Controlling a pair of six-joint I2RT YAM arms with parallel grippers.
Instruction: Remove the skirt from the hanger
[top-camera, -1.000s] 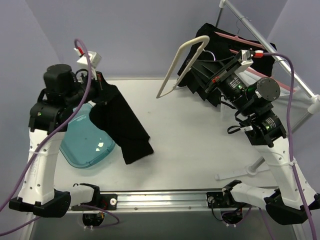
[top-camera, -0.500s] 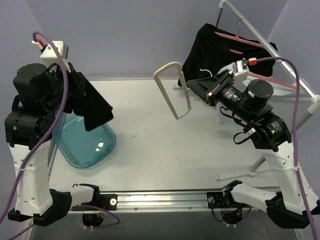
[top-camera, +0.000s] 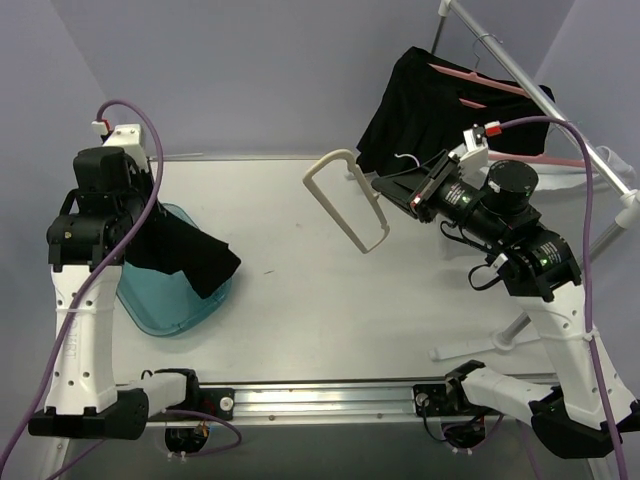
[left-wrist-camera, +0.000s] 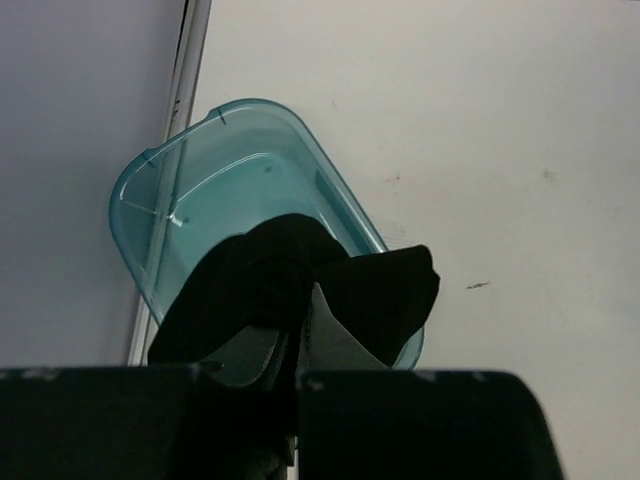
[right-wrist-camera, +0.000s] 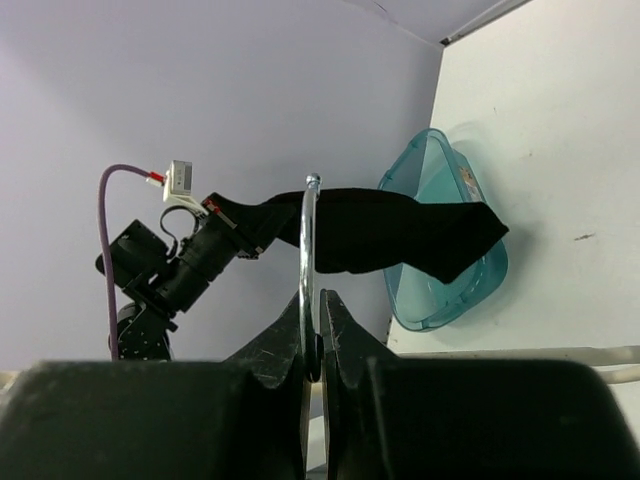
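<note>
The black skirt (top-camera: 190, 258) (top-camera: 143, 243) hangs from my left gripper, which is shut on it, over the teal bin (top-camera: 160, 305) at the table's left. In the left wrist view the skirt (left-wrist-camera: 300, 285) bunches between the jaws, its lower end over the bin's rim (left-wrist-camera: 135, 190). The cream hanger (top-camera: 345, 200) is bare and held in the air over the table's back middle. My right gripper (top-camera: 398, 186) is shut on its metal hook (right-wrist-camera: 307, 250). The right wrist view also shows the skirt (right-wrist-camera: 400, 235) and the bin (right-wrist-camera: 450, 280).
A clothes rack (top-camera: 530, 85) stands at the back right with a black garment (top-camera: 420, 100) on pink hangers (top-camera: 480, 82). The rack's white foot rests on the table at the front right. A metal rail (top-camera: 320, 397) runs along the near edge.
My left gripper has moved with the skirt mostly sideways and a little down, still high over the teal bin. My right gripper has shifted the bare hanger slightly.
</note>
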